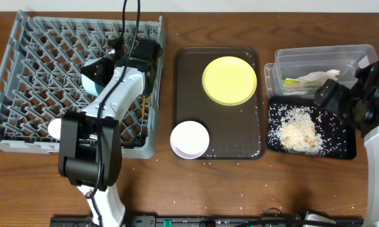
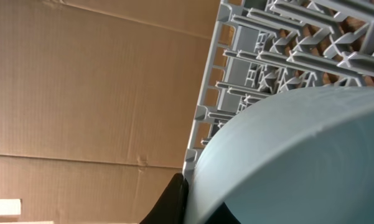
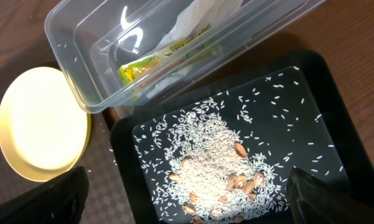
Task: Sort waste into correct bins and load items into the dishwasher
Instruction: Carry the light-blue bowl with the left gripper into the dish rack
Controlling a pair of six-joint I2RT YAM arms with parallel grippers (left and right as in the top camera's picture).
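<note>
Overhead, the light blue bowl (image 1: 94,75) hangs over the grey dish rack (image 1: 38,57), its rim clamped in the jaws of the left gripper (image 1: 111,65); the right gripper (image 3: 190,202) hovers, jaws wide apart and holding nothing, above the rice scraps (image 3: 205,162) in the black tray (image 3: 317,106)

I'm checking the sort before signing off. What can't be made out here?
Left gripper: overhead, fingers lost among dark arm parts; left wrist, blue bowl crowds them out.
Right gripper: right wrist, fingertips cut by the bottom edge.
Wrapper: print too small to read.
Tub: overhead, partly behind the right arm.
</note>
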